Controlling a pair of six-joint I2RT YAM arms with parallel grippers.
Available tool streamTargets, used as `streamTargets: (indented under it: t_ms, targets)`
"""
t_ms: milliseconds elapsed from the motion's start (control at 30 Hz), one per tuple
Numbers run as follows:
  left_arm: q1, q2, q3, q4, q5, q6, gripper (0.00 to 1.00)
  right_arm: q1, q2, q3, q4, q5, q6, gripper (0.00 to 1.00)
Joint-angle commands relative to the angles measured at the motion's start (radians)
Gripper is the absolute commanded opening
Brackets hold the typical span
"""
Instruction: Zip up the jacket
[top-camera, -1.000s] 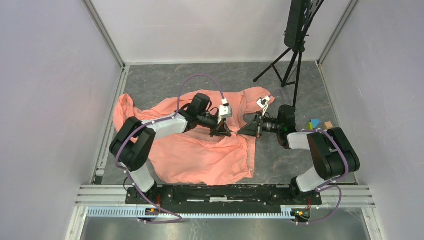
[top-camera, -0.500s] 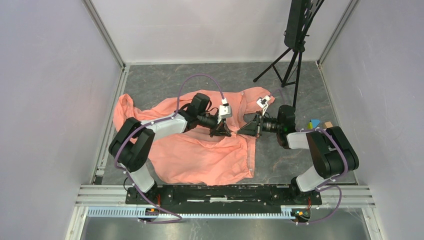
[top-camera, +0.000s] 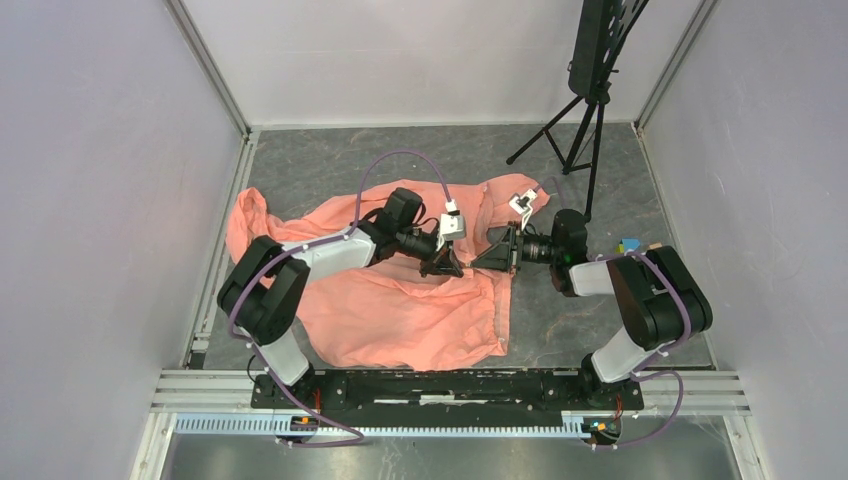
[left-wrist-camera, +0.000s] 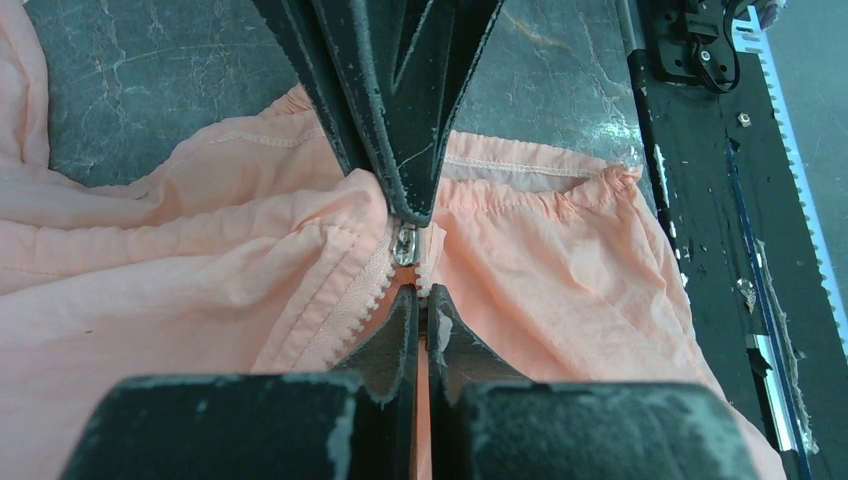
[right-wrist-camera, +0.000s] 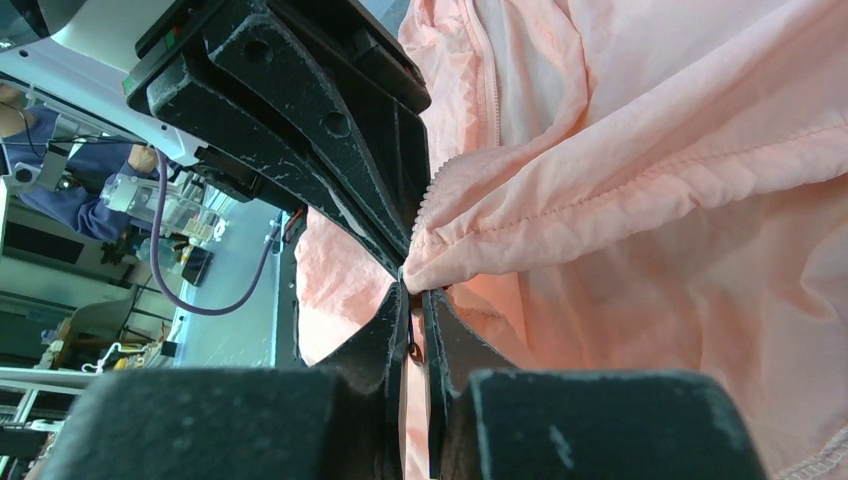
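The salmon-pink jacket (top-camera: 390, 300) lies spread and wrinkled on the grey table (top-camera: 300, 160). The left gripper (top-camera: 450, 266) and the right gripper (top-camera: 488, 258) point at each other with their tips close together, low over the jacket's front. A black tripod (top-camera: 575, 140) stands at the far right, and small coloured blocks (top-camera: 630, 244) lie beside the right arm.

A dark grey, marbled counter (top-camera: 300, 165) lies under soft, even light. A black tripod (top-camera: 578, 140) stands at its far right corner, carrying a black panel (top-camera: 598, 40). Plain white walls (top-camera: 400, 60) rise behind the tripod and on both sides. Nearer than the tripod, by the right wall, sit small coloured blocks (top-camera: 630, 244). An aluminium rail (top-camera: 200, 390) runs along the edge opposite the tripod.
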Motion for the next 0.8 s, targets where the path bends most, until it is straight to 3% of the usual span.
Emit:
streamTargets:
  t_ms: [0,133,267,467,533,667,767]
  targets:
    - [-0.007,-0.047,0.023,-0.004,0.037,0.056,0.02,0.005,0.015,0.025,0.125,-0.028,0.059,0.1]
    - [-0.007,-0.056,0.015,0.002,0.036,0.057,0.02,-0.021,0.016,-0.011,0.277,-0.047,0.17,0.09]
    - [0.004,-0.057,0.007,0.016,0.04,0.036,0.02,-0.046,0.018,-0.058,0.439,-0.065,0.285,0.01]
    - [0.03,-0.086,-0.046,0.119,0.06,-0.008,0.02,-0.05,0.018,-0.067,0.41,-0.062,0.255,0.0]
    - [0.031,-0.084,-0.043,0.12,0.061,-0.011,0.02,-0.051,0.017,-0.057,0.362,-0.056,0.222,0.0]
    - [0.03,-0.079,-0.035,0.107,0.065,-0.007,0.02,-0.049,-0.014,-0.009,0.009,-0.013,-0.028,0.0]
    - [0.03,-0.081,-0.036,0.106,0.066,-0.004,0.02,-0.041,-0.033,0.019,-0.1,0.004,-0.114,0.0]
